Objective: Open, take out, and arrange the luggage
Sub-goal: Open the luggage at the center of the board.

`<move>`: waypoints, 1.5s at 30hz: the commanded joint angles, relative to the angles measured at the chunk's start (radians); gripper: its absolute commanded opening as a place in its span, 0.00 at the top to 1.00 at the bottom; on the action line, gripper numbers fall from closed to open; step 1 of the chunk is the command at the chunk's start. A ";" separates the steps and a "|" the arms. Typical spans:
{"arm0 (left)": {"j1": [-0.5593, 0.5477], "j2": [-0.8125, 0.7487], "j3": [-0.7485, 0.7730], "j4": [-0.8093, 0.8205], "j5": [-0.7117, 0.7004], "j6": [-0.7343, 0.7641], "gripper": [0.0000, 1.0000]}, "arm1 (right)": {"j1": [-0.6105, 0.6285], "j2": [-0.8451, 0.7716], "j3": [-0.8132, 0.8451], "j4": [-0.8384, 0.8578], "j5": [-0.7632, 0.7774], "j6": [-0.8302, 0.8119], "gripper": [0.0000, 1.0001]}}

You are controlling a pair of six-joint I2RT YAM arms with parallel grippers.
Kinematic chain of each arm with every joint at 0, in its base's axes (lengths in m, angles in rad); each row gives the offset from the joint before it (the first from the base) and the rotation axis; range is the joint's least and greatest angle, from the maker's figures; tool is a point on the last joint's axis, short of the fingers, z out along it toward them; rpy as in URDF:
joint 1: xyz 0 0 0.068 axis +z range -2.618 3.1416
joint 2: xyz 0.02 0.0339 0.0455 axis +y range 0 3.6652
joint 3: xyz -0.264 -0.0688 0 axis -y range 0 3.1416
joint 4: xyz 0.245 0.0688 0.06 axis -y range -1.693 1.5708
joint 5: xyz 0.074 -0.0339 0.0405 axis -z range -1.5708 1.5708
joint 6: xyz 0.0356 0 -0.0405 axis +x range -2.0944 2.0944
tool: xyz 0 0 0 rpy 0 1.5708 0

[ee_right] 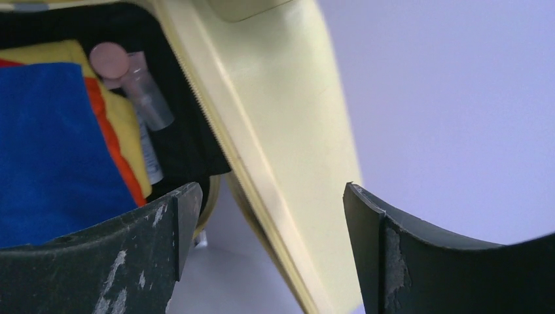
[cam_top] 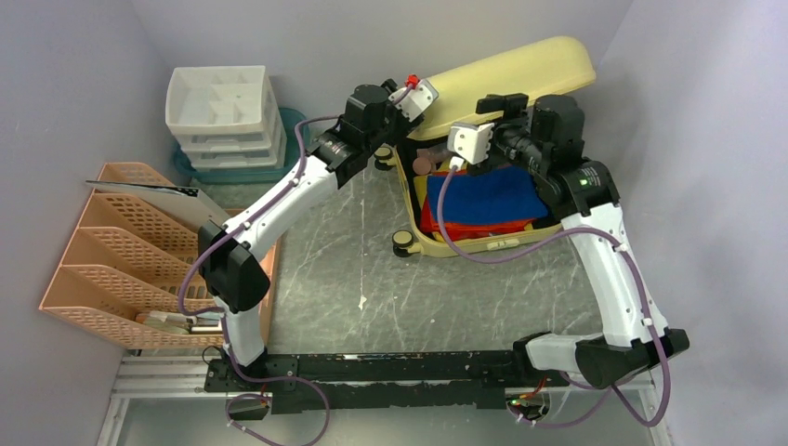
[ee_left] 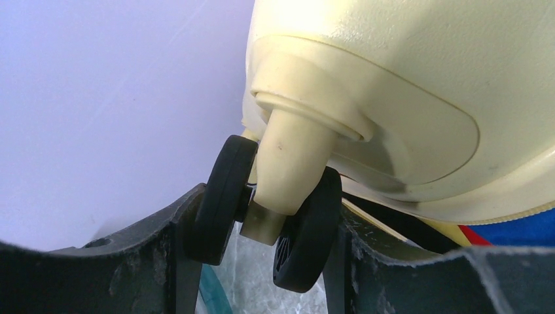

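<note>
The luggage point(cam_top: 520, 79), a pale yellow hard-shell suitcase, stands open at the back of the table with its lid raised and tilted. Its lower shell point(cam_top: 446, 246) holds a folded blue cloth point(cam_top: 488, 195) over red and yellow fabric, and a pink-capped tube point(ee_right: 131, 78) lies by the black lining. My left gripper point(ee_left: 265, 216) is shut on the lid's twin black wheel point(ee_left: 307, 229), a finger against each outer face. My right gripper point(ee_right: 269, 196) stands open around the lid's zipper edge point(ee_right: 262, 196), touching it on neither side.
A white drawer unit point(cam_top: 223, 111) stands on a teal tray point(cam_top: 288, 158) at the back left. An orange file rack point(cam_top: 121, 251) holding a grey folder point(cam_top: 167, 200) fills the left side. Pale walls close in on the left, back and right.
</note>
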 commanded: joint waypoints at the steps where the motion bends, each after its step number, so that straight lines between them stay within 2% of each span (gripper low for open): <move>1: 0.038 0.017 0.072 0.162 -0.187 -0.082 0.94 | 0.002 0.009 0.062 -0.014 -0.040 -0.024 0.15; 7: 0.038 0.021 0.079 0.175 -0.185 -0.069 0.94 | 0.001 0.037 -0.044 0.158 0.102 -0.078 0.14; 16: 0.038 0.019 0.078 0.170 -0.179 -0.067 0.94 | 0.035 0.087 -0.114 0.422 0.197 -0.052 0.16; 20: 0.038 0.028 0.096 0.161 -0.179 -0.067 0.94 | 0.050 0.105 -0.197 0.588 0.280 -0.090 0.19; 23: 0.039 0.030 0.108 0.160 -0.180 -0.067 0.94 | 0.052 0.116 -0.243 0.652 0.292 -0.126 0.26; 26: 0.038 0.031 0.113 0.158 -0.182 -0.065 0.94 | 0.056 0.126 -0.282 0.717 0.295 -0.138 0.38; 28: 0.038 0.029 0.105 0.162 -0.183 -0.063 0.94 | 0.061 0.134 -0.302 0.759 0.296 -0.132 0.56; 29: 0.038 0.026 0.097 0.168 -0.185 -0.061 0.93 | 0.062 0.140 -0.309 0.780 0.300 -0.130 0.69; 31: 0.039 0.025 0.091 0.173 -0.192 -0.062 0.92 | 0.065 0.149 -0.320 0.808 0.304 -0.126 0.90; 32: 0.038 0.025 0.091 0.172 -0.193 -0.063 0.88 | 0.068 0.153 -0.323 0.818 0.308 -0.122 0.99; 34: 0.038 0.021 0.089 0.173 -0.203 -0.066 0.73 | 0.073 0.161 -0.322 0.833 0.316 -0.107 1.00; 39: 0.047 -0.024 0.076 0.168 -0.250 -0.092 0.14 | 0.075 0.190 -0.265 0.843 0.339 -0.025 1.00; 40: 0.048 -0.035 0.073 0.162 -0.261 -0.099 0.05 | 0.075 0.199 -0.246 0.841 0.347 -0.012 1.00; 45: 0.077 -0.114 0.011 0.136 -0.342 -0.141 0.04 | 0.088 0.287 -0.126 0.829 0.467 0.049 1.00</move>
